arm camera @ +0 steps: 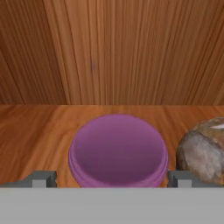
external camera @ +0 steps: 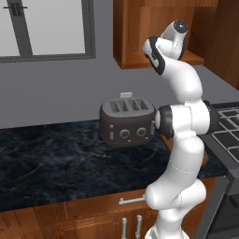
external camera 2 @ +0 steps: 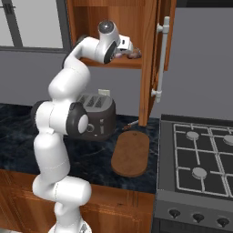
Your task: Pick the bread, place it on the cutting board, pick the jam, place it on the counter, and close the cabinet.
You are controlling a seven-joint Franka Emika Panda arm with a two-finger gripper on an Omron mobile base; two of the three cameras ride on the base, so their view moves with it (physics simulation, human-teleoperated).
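While the gripper [arm camera: 112, 180] stands spread astride the jam [arm camera: 118, 151], bread [arm camera: 202, 151] sits just beside.
Jar looks rigid, smooth, light; its round sides suit the pinch.

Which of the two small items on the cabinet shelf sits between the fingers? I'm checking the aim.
The purple-pink jam jar, centred between both fingers. The tan-brown lumpy bread roll lies off to one side, beyond one finger.

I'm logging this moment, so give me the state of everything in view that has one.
cabinet door: open.
jam: on the cabinet shelf, between the pincer's fingertips.
bread: on the shelf, beside the jam.
cutting board: flat on the counter, bare.
pincer: open around the jam.
toaster: slots empty.
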